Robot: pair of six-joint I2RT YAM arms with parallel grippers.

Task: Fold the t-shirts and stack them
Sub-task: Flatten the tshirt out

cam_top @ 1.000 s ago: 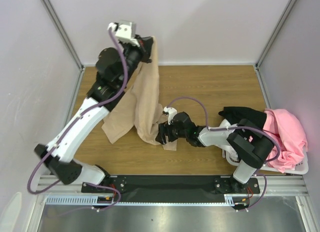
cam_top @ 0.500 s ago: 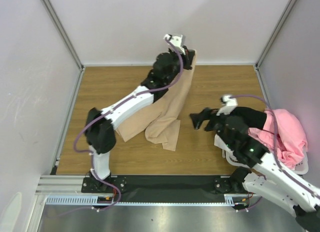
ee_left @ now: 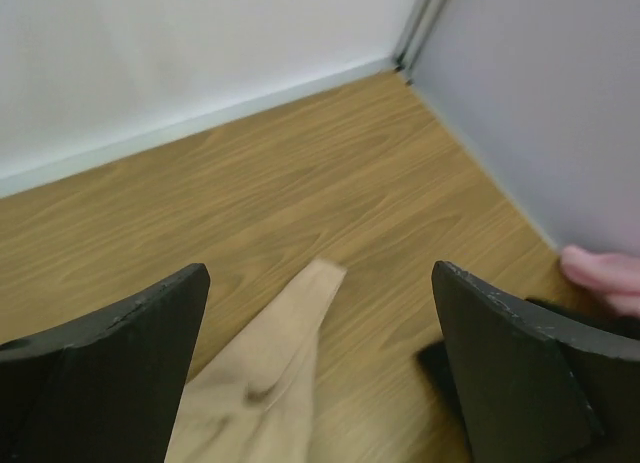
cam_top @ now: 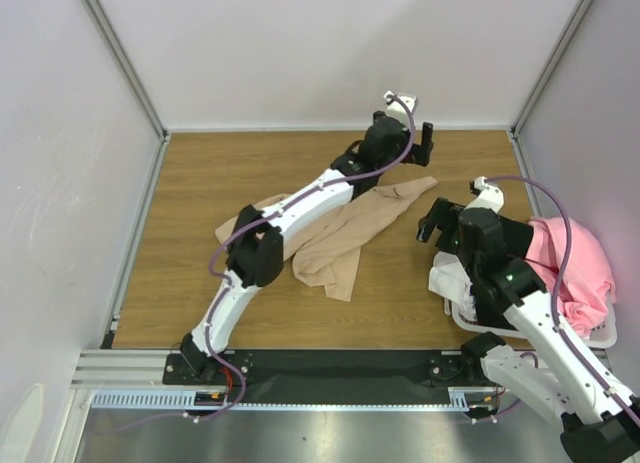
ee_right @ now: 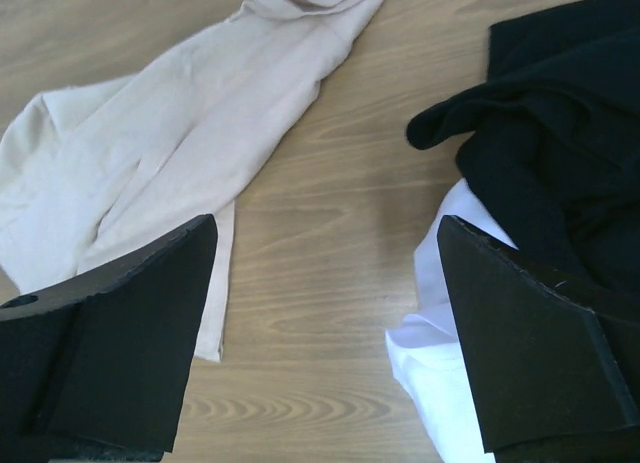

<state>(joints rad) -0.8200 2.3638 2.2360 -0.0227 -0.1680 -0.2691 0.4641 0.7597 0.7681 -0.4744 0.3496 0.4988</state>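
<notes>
The tan t-shirt (cam_top: 345,233) lies loose and rumpled across the middle of the table, one tip reaching toward the back right. My left gripper (cam_top: 420,143) hangs open above that tip (ee_left: 265,383), holding nothing. My right gripper (cam_top: 436,223) is open over bare wood between the tan t-shirt (ee_right: 180,133) and a white t-shirt (ee_right: 450,353). A black t-shirt (ee_right: 550,133) lies over the white one. A pink t-shirt (cam_top: 575,263) is heaped at the right, with the black t-shirt (cam_top: 515,233) beside it.
A white laundry basket (cam_top: 603,335) holds the pile at the right edge. Grey walls and metal posts close in the back and sides. The left arm stretches diagonally across the table over the tan cloth.
The left arm swung right along the back wall carrying the tan t-shirt, then opened; the shirt dropped flat. The right gripper left the shirt's lower edge and drew back right.
</notes>
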